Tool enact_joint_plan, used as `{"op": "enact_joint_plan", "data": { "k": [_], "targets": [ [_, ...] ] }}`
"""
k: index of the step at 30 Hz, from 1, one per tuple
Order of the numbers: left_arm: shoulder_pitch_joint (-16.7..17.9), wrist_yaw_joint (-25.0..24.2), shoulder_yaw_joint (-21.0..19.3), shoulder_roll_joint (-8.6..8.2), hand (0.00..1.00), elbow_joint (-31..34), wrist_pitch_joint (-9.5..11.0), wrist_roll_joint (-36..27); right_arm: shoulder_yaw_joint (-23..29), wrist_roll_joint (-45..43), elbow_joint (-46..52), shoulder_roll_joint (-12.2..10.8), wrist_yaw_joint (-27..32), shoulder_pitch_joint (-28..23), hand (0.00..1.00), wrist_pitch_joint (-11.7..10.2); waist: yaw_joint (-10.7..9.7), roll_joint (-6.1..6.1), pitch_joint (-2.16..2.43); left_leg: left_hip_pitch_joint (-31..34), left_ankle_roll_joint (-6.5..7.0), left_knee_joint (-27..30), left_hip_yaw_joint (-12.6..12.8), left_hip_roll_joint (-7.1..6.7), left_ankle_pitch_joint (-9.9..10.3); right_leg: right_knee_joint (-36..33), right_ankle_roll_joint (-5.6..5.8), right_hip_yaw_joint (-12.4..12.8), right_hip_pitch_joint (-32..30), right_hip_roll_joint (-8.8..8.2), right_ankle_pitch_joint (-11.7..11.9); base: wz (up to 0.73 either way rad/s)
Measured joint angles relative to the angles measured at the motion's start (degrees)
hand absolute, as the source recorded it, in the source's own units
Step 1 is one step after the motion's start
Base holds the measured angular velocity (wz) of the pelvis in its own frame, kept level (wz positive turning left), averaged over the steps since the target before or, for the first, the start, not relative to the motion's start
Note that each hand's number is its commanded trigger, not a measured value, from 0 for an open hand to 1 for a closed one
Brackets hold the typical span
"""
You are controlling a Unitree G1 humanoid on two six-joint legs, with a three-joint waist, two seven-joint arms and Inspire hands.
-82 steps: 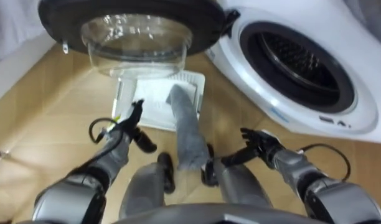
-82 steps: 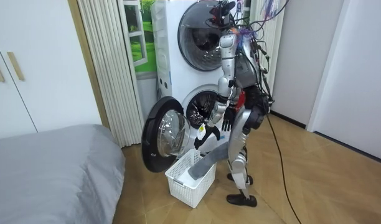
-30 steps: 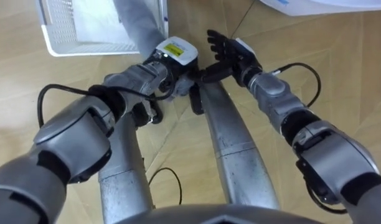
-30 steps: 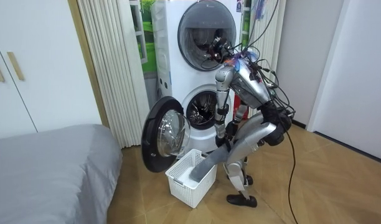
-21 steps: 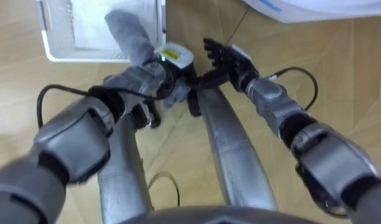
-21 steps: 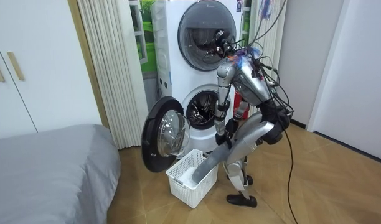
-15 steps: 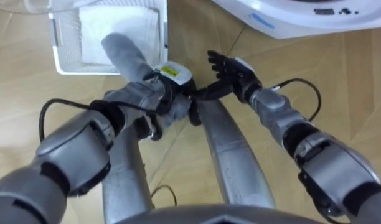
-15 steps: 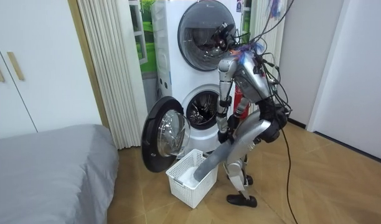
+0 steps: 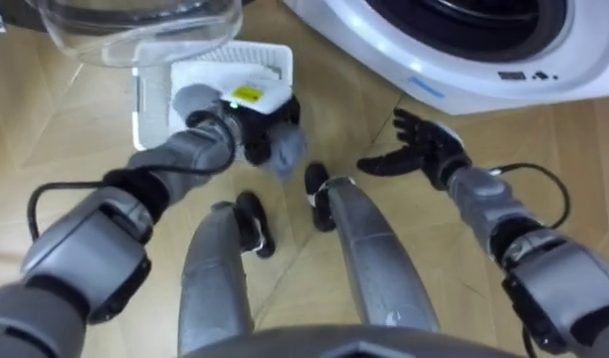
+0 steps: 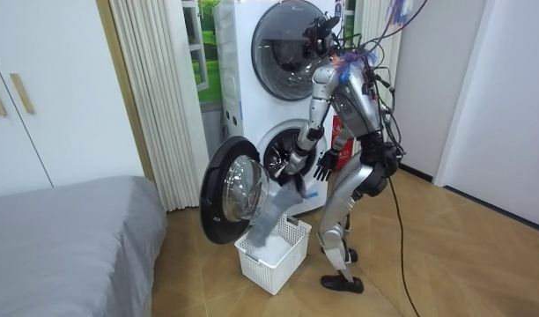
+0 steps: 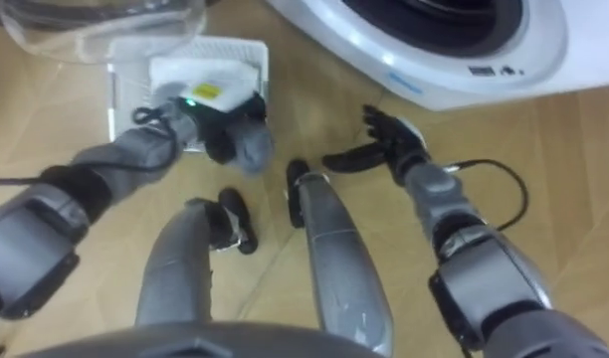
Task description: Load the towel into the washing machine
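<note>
So far only the pick-up looks done: the left hand [image 9: 247,119] has its fingers clamped on the grey towel [image 10: 274,207], which hangs above the basket [image 10: 265,273]. The right hand [image 9: 421,151] hovers with fingers spread. The washing machine [image 9: 434,60] stands open, not yet loaded.

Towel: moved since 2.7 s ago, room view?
Yes. The towel lay slumped over the basket rim; now the left hand holds it lifted, hanging above the basket, nearer the open washer door.

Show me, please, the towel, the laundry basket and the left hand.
towel [image 10: 273,213]: room view, hanging middle.
laundry basket [image 10: 292,262]: room view, white side wall.
left hand [image 9: 240,119]: left eye view, back of hand.
</note>
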State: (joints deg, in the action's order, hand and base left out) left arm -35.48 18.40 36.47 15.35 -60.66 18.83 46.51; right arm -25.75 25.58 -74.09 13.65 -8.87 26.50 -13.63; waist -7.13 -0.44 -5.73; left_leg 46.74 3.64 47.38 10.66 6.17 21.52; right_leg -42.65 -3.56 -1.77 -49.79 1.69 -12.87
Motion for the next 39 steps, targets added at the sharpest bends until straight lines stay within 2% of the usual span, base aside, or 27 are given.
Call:
{"op": "enact_joint_plan", "data": {
  "k": [1, 4, 6, 7, 8, 10, 11, 12, 13, 15, 16, 18, 20, 21, 25, 28, 33, 34, 35, 39],
  "targets": [
    [0.0, 0.79, -0.22, 0.0, 1.0, 0.1, 0.05, -0.93, -0.01, -0.06, 0.08, 0.0, 0.02, -0.06, 0.0, 0.0, 0.05, 0.0, 0.0, -0.32, 0.0, -0.2, 0.04, -0.04, -0.01, 0.13, 0.0, -0.05, 0.31, -0.22, 0.0, 0.06],
    [0.33, 2.52, -0.5, -0.66, 1.0, 1.75, 0.34, -8.87, 0.04, -0.87, 1.25, -0.04, 0.02, -0.73, 0.0, -0.05, 1.06, 0.08, 0.05, -1.04, 0.05, -0.95, 0.13, -0.24, -0.07, 0.78, 0.05, -0.31, 0.98, -0.48, -0.01, 0.0],
    [1.08, 2.39, -2.62, -1.96, 1.0, 3.51, 1.16, -17.03, 0.02, -2.22, 1.16, -0.44, -0.02, -0.94, 0.0, -0.01, 2.28, 0.09, 0.04, -1.13, 0.05, -0.61, 0.13, -0.2, -0.07, 0.86, 0.03, -1.6, 1.14, -0.96, -0.01, -0.02],
    [2.62, 1.75, -3.93, -2.55, 1.0, 5.59, 1.46, -22.73, 0.01, -3.31, 1.41, -0.73, -0.05, -1.1, 0.0, -0.02, 2.63, 0.09, 0.04, -1.22, 0.05, -0.57, 0.2, -0.16, -0.07, 0.72, 0.01, -2.37, 1.22, -1.3, -0.02, 0.0],
    [3.23, 1.01, -4.43, -2.77, 1.0, 6.67, 1.55, -25.69, 0.0, -3.42, 1.5, -0.85, -0.09, -1.16, 0.0, -0.02, 2.81, 0.09, 0.04, -1.22, 0.05, -0.52, 0.21, -0.16, -0.07, 0.67, -0.09, -3.01, 1.26, -1.61, -0.07, 0.0],
    [5.29, -3.74, -4.99, -3.21, 1.0, 9.94, 1.61, -39.87, -0.04, -4.93, 2.67, -1.83, 0.07, -2.01, 0.0, -0.07, 2.87, 0.01, 0.08, -1.23, 0.06, -0.67, 0.12, -0.39, -0.07, 0.75, -0.25, -3.14, 1.23, -1.85, -0.18, 0.03],
    [5.59, -5.19, -5.02, -3.24, 1.0, 10.39, 1.6, -43.16, -0.04, -5.15, 2.88, -2.15, 0.06, -2.06, 0.0, -0.07, 2.85, -0.02, 0.1, -1.23, 0.06, -0.64, 0.11, -0.47, -0.08, 0.73, -0.3, -3.15, 1.24, -1.9, -0.22, 0.04],
    [6.04, -8.4, -5.03, -3.6, 1.0, 10.8, 1.6, -49.93, -0.02, -5.68, 2.85, -2.7, 0.12, -1.85, 0.0, -0.04, 2.79, -0.07, 0.14, -1.27, 0.1, -0.65, -0.01, -0.76, -0.13, 0.6, -0.33, -3.3, 1.28, -2.19, -0.33, 0.06],
    [6.41, -10.3, -5.06, -3.93, 1.0, 11.05, 1.6, -53.61, 0.03, -5.85, 2.91, -2.91, 0.1, -1.95, 0.0, -0.03, 2.81, -0.14, 0.17, -1.29, 0.2, -0.71, 0.0, -0.86, -0.23, 0.58, -0.31, -3.31, 1.3, -2.31, -0.35, 0.09],
    [8.23, -17.27, -5.95, -5.69, 1.0, 11.73, 1.54, -67.11, 0.18, -5.78, 2.97, -3.88, -0.04, -2.64, 0.0, 0.01, 2.77, -0.62, 0.4, -1.29, 0.41, -0.88, 0.03, -1.14, -0.43, 0.67, -0.27, -3.37, 1.34, -2.65, -0.36, 0.06],
    [9.17, -20.56, -5.89, -6.23, 1.0, 11.74, 1.31, -72.89, 0.19, -5.72, 2.99, -4.69, -0.02, -3.21, 0.0, 0.04, 2.7, -1.15, 0.73, -1.29, 0.49, -0.81, 0.02, -1.18, -0.48, 0.64, -0.24, -3.38, 1.35, -2.7, -0.34, 0.0],
    [10.55, -24.69, -5.82, -7.04, 1.0, 11.74, 0.96, -79.58, 0.2, -5.89, 3.01, -5.97, -0.07, -3.85, 0.0, 0.78, 2.54, -2.2, 1.37, -1.28, 0.5, -0.63, -0.09, -1.16, -0.49, 0.59, -0.21, -3.48, 1.47, -2.7, -0.32, 0.0],
    [11.53, -28.52, -5.77, -8.21, 1.0, 11.74, 0.17, -84.81, 0.2, -5.88, 3.0, -6.88, -0.03, -4.15, 0.0, 1.74, 2.54, -3.17, 1.88, -1.35, 0.51, -0.65, -0.18, -1.02, -0.49, 0.62, -0.19, -3.77, 1.84, -2.71, -0.29, 0.06],
    [11.93, -30.59, -5.53, -8.85, 1.0, 11.74, -0.48, -86.85, 0.24, -5.96, 3.02, -7.1, -0.06, -4.11, 0.0, 2.12, 2.52, -3.46, 1.98, -1.57, 0.53, -0.6, -0.52, -0.98, -0.5, 0.9, -0.14, -4.17, 2.45, -2.71, -0.19, 0.11],
    [13.24, -35.88, -4.85, -9.84, 1.0, 12.01, -2.38, -91.19, 3.03, -7.13, 3.15, -7.57, -0.16, -4.09, 0.0, 2.47, 2.71, -3.74, 1.97, -3.09, 0.8, -1.58, -0.66, -1.01, -0.65, 2.1, 0.07, -4.61, 4.31, -2.8, 0.23, 0.05],
    [14.44, -39.01, -4.47, -10.25, 1.0, 14.26, -4.78, -96.43, 3.62, -7.97, 3.22, -7.93, -0.05, -4.1, 0.0, 2.56, 2.86, -3.74, 1.97, -3.22, 0.76, -1.93, -1.11, -0.92, -0.82, 3.17, 0.05, -5.05, 4.95, -2.56, 0.63, 0.01],
    [15.07, -39.52, -4.29, -10.36, 1.0, 16.79, -6.25, -101.11, 5.71, -9.04, 3.41, -8.49, -0.63, -4.11, 0.0, 2.63, 2.76, -3.69, 2.0, -2.76, 0.75, -2.1, -1.72, -0.9, -0.83, 3.79, 0.05, -5.66, 4.94, -2.55, 0.63, 0.03],
    [15.07, -39.58, -4.3, -10.37, 1.0, 17.1, -6.31, -101.18, 5.76, -9.07, 3.53, -8.64, -0.61, -4.11, 0.15, 2.63, 2.87, -3.67, 2.01, -2.69, 0.75, -2.09, -1.82, -0.9, -0.83, 3.85, 0.05, -5.74, 4.95, -2.54, 0.63, 0.05],
    [15.16, -39.66, -4.36, -10.37, 1.0, 17.94, -6.49, -101.27, 5.79, -9.08, 3.59, -8.85, -0.58, -4.09, 1.0, 2.58, 2.99, -3.66, 2.02, -2.64, 0.75, -2.08, -1.88, -0.89, -0.83, 3.91, 0.05, -5.84, 4.94, -2.53, 0.63, 0.0],
    [15.19, -40.47, -4.79, -10.39, 1.0, 19.55, -7.88, -104.7, 7.38, -9.16, 3.45, -9.08, -0.51, -4.09, 1.0, 2.58, 4.35, -3.31, 2.21, -2.65, 0.75, -2.15, -1.93, -0.89, -0.83, 3.88, 0.06, -5.87, 4.95, -2.52, 0.63, 0.0]
  ]
}}
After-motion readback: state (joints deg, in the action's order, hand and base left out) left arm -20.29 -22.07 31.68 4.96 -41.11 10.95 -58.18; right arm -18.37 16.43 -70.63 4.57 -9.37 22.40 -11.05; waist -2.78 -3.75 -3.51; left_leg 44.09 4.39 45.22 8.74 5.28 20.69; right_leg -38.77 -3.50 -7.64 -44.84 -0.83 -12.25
